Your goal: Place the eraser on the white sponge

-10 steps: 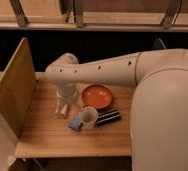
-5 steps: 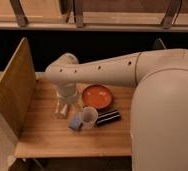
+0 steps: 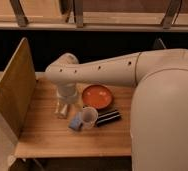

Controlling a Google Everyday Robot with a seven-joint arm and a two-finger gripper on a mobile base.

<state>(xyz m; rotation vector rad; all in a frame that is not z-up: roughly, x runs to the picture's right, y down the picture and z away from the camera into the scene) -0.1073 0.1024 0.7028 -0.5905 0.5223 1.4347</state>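
Eraser, black striped oblong block, lies flat on wooden bench, just right of white cup. White sponge, pale blue-grey soft pad, touches cup's left. Gripper farther left of cup, jaws wide, holding no block. Step: approach. Next: cross past cup, straddle block.

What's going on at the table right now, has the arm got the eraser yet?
Not yet. The robot's arm reaches over the wooden table, with the gripper high near the table's left side, left of the white cup. The eraser lies on the table to the right of the cup, not picked up. The white sponge sits by the cup's left front, nothing on it. An orange bowl stands behind them.
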